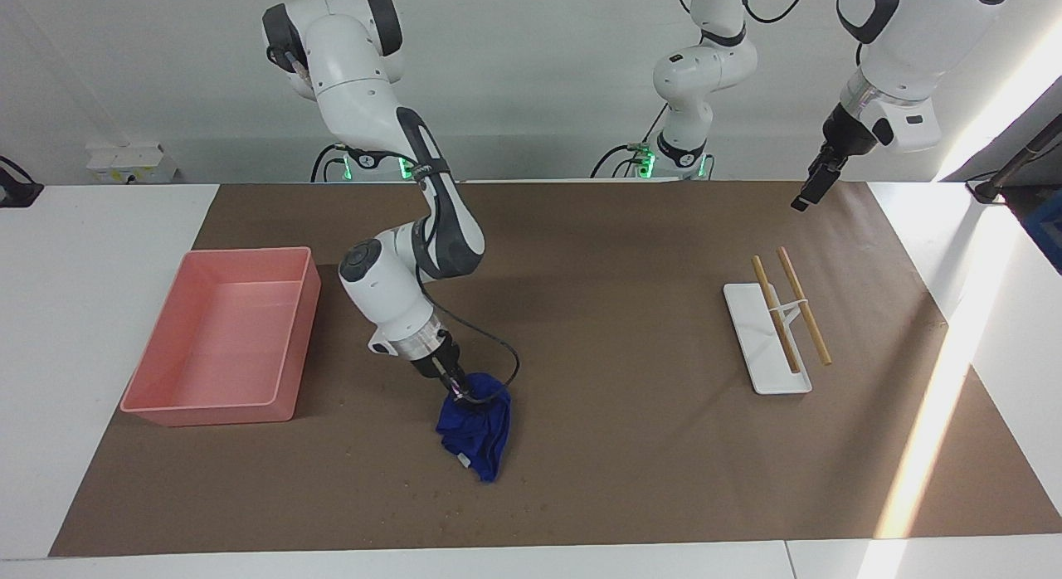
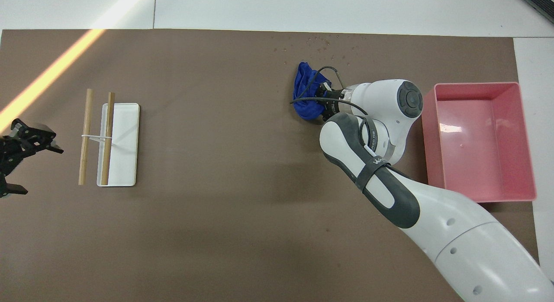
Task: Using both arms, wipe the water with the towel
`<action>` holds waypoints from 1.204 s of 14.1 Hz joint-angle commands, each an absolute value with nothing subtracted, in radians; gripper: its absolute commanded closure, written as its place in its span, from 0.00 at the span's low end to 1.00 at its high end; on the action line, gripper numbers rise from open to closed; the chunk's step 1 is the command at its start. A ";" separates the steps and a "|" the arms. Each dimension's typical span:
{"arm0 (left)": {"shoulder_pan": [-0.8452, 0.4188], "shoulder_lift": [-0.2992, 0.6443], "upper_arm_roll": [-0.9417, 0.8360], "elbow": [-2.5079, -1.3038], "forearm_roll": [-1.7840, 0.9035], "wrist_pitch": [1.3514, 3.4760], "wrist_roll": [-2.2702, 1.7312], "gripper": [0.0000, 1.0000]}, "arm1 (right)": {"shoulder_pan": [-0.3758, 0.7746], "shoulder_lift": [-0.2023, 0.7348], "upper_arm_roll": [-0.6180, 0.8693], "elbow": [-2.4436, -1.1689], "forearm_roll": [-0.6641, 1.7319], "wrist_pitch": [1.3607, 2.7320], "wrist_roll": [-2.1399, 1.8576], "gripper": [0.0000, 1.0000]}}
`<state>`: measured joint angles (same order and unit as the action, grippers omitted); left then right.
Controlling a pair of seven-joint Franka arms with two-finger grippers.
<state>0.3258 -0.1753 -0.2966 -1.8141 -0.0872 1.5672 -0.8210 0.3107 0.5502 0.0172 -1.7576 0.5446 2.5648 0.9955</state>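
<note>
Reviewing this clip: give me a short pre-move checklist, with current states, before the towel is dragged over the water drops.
1. Towel gripped by right gripper: ok, bunched and hanging from it.
2. Towel touching the brown mat: cannot tell, its lower end is at or just above the surface.
3. Water drops located: ok, scattered farther from the robots than the towel, still unwiped.
4. Pink tray out of the wiping path: ok, toward the right arm's end.
5. Left gripper ready to help: not ok, waiting raised over the mat's edge, apart from the towel.
6. White tray with sticks: ok, apart from the drops.
</note>
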 commanded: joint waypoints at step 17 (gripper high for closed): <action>0.331 -0.199 -0.316 -1.838 -0.044 1.587 -0.531 0.00 | 0.316 -0.089 0.005 -2.298 0.496 2.161 0.879 1.00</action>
<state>0.3401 -0.1763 -0.3260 -1.8139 -0.0586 1.5701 -0.5569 0.3639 -0.0403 0.0082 -2.3538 0.5334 2.2656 0.9045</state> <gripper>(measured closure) 0.000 0.846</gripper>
